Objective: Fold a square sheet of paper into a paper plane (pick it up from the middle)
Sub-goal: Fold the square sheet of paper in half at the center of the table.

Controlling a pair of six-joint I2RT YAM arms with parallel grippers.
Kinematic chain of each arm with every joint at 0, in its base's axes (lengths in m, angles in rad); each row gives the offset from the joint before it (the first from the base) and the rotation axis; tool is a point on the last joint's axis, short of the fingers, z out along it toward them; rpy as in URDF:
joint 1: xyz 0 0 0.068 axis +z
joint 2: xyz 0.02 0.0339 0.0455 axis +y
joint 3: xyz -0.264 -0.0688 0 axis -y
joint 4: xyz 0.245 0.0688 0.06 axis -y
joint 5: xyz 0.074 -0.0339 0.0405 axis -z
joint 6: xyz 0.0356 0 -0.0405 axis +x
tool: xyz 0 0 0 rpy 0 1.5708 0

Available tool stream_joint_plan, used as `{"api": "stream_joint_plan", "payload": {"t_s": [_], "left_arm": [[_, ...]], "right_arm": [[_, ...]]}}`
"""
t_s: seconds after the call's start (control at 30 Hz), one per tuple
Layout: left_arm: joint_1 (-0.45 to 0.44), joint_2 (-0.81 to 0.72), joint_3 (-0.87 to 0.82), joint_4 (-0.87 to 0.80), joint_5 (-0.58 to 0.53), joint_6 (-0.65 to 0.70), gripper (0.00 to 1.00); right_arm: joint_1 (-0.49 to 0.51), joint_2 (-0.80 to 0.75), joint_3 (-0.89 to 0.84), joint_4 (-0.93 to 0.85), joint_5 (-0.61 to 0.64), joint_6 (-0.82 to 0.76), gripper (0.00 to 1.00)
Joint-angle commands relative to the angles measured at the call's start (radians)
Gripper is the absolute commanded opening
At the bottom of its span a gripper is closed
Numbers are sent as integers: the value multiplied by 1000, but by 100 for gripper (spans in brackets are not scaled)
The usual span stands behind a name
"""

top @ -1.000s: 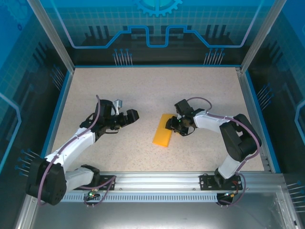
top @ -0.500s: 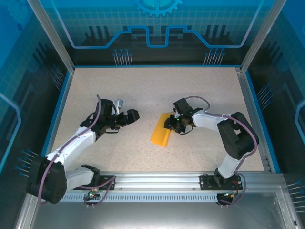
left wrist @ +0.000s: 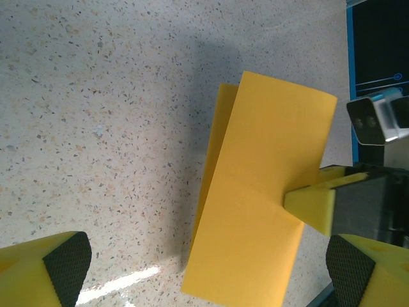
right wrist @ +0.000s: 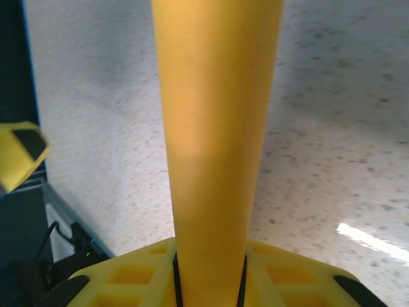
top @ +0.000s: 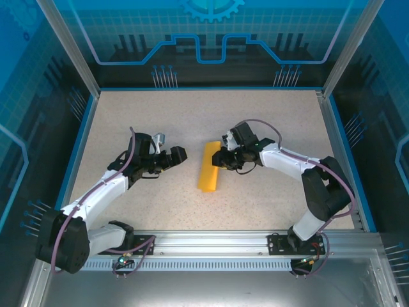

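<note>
On the left we are watching the left gripper (top: 172, 157) hovering low over the desk (top: 160, 115), left of its middle, with its jaws spread wide apart and nothing between them. That arm is stretching forward and inward from the near-left corner, its open mouth pointing at the paper, and we judge it is waiting there to take the free side. Near the middle of the desk the square sheet of paper (top: 208, 167) is showing as a long, narrow strip, doubled over into two layers in the left wrist view. Its shadow suggests it is lifted, though we cannot tell whether its near end is touching the surface. To the right, the right gripper (top: 222, 159) is pinching the strip at the middle of its long edge, jaws clamped on the paper, probably to hold the fold together. That arm is reaching in from the near-right corner, elbow bent, wrist turned leftward.
</note>
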State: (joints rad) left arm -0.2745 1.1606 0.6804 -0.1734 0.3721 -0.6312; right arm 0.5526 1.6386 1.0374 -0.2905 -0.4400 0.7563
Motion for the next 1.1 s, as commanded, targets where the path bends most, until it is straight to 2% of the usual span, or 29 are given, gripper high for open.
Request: {"api": "stream_joint_plan", "payload": {"t_s": [0.0,0.23,0.43,0.67,0.9,1.07], "left_arm": [[-5,-19,29,8,23,-19,98],[-5,-38,19,2,24,-23,98],[-5,-42,8,8,37,-18,98],[-14,-45,7,4,52,-5,99],[-38,-34,20,7,66,7,99],[-58,-16,30,-1,24,1,98]], "right_arm": [[8,-3,32,-31,-67,-52,29],[-14,96,44,-101,2,-87,32],[-18,135,39,-151,68,-108,42],[-26,98,26,-224,134,-140,55],[-33,101,28,-287,210,-139,57],[-28,118,23,-289,252,-96,59]]}}
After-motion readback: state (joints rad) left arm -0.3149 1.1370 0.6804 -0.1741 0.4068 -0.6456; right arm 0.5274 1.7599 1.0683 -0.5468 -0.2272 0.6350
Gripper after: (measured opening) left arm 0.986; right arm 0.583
